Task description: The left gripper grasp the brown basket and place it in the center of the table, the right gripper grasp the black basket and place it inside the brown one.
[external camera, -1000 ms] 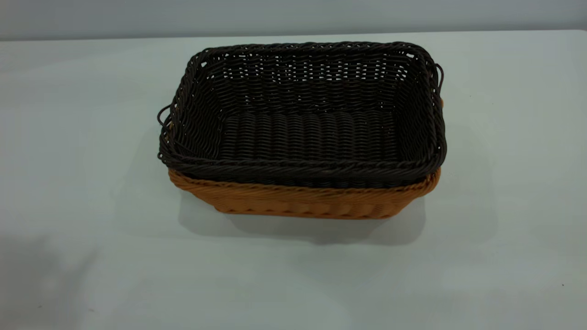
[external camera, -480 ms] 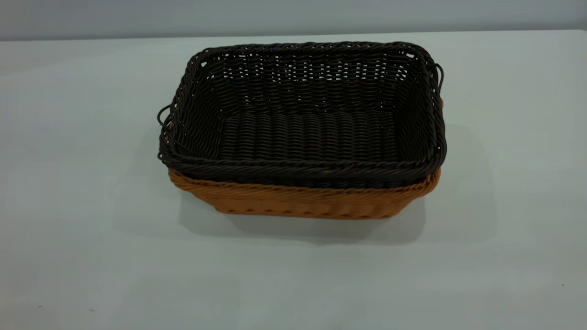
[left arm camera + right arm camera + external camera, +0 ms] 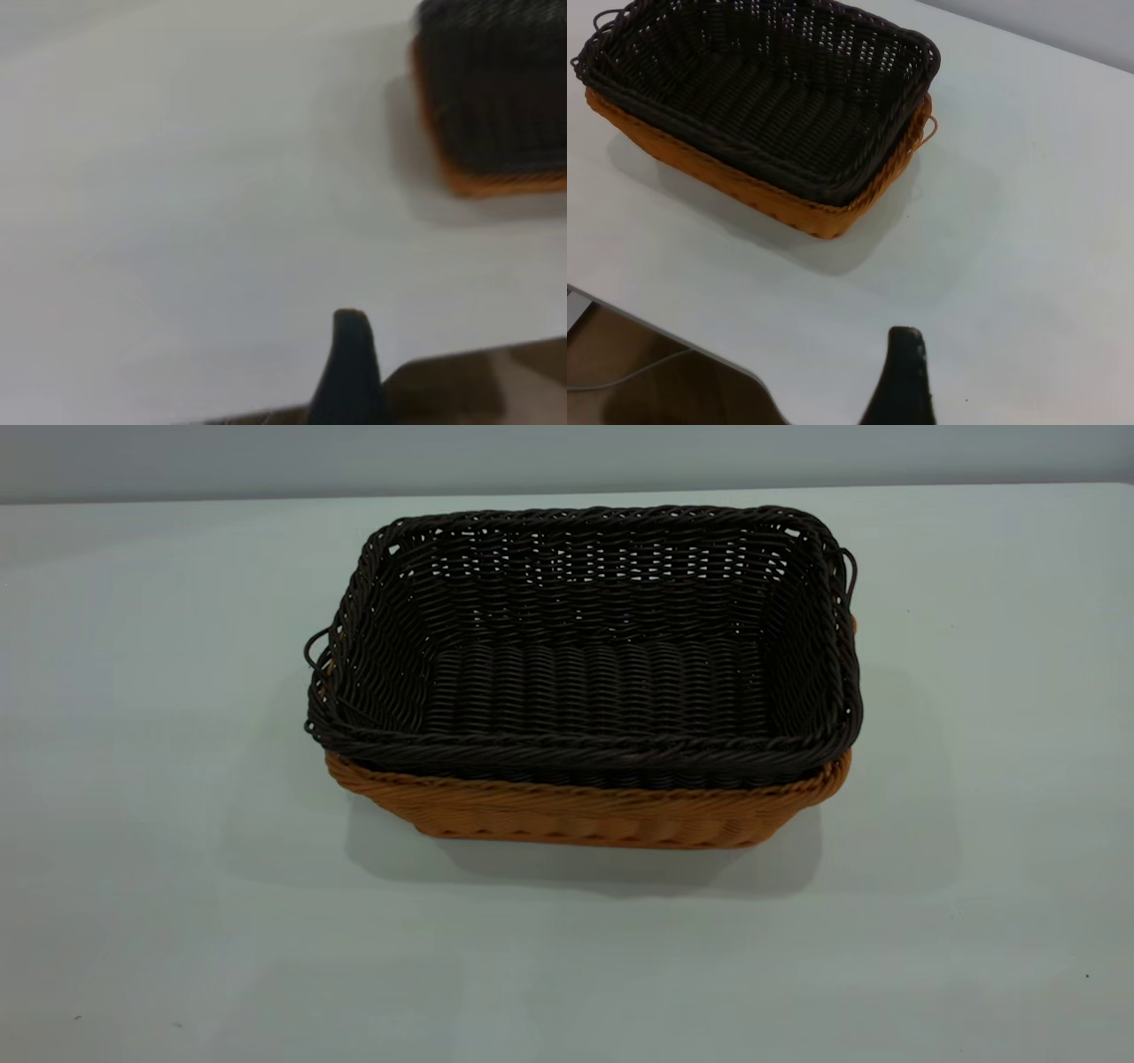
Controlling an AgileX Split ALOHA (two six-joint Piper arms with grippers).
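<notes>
A: Starting at the jaws, what did we find?

B: Of the left gripper (image 3: 351, 367) we saw only one dark finger, so we could not tell how its jaws stood. It hung over the table (image 3: 133, 779) near its edge, well apart from the baskets.

A: And the other?

B: The same: the right gripper (image 3: 898, 381) showed a single finger, state unclear, also above the table's edge.

A: The baskets?

B: We saw the black basket (image 3: 585, 682) nested inside the brown basket (image 3: 585, 819), upright near the table's middle, no gripper touching either.
</notes>
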